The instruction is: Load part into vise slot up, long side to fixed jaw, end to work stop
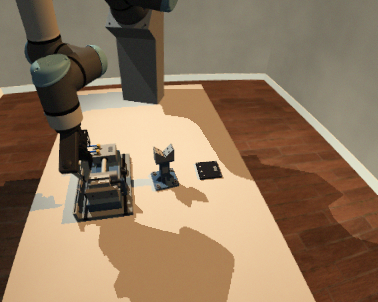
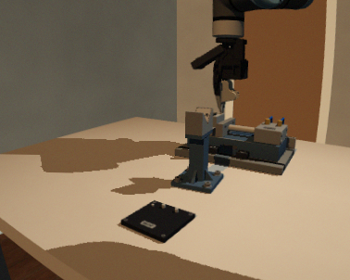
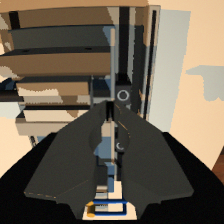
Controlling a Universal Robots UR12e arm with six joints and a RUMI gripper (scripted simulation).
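My gripper (image 2: 221,110) (image 3: 110,102) is shut and empty, pointing down over the vise (image 1: 131,195) (image 2: 253,162). In the wrist view its fingertips are just right of a pale block (image 3: 52,90), which seems to be the part, lying between the jaws. A dark line along its top may be the slot. The wide fixed jaw (image 3: 55,65) is above it in that view, with a narrow dark line between. The rod-side jaw (image 3: 42,127) is below it. The low bars, the work stop and any contact with it cannot be made out. The infeed plate (image 1: 208,170) (image 2: 157,222) bears no part.
The V-block (image 1: 164,155) (image 2: 198,124) stands on its post between the vise and the infeed plate, with no part seen in it. The air cylinder block (image 2: 270,133) with its fittings is at the vise's end. A long rail (image 3: 153,65) runs beside the vise.
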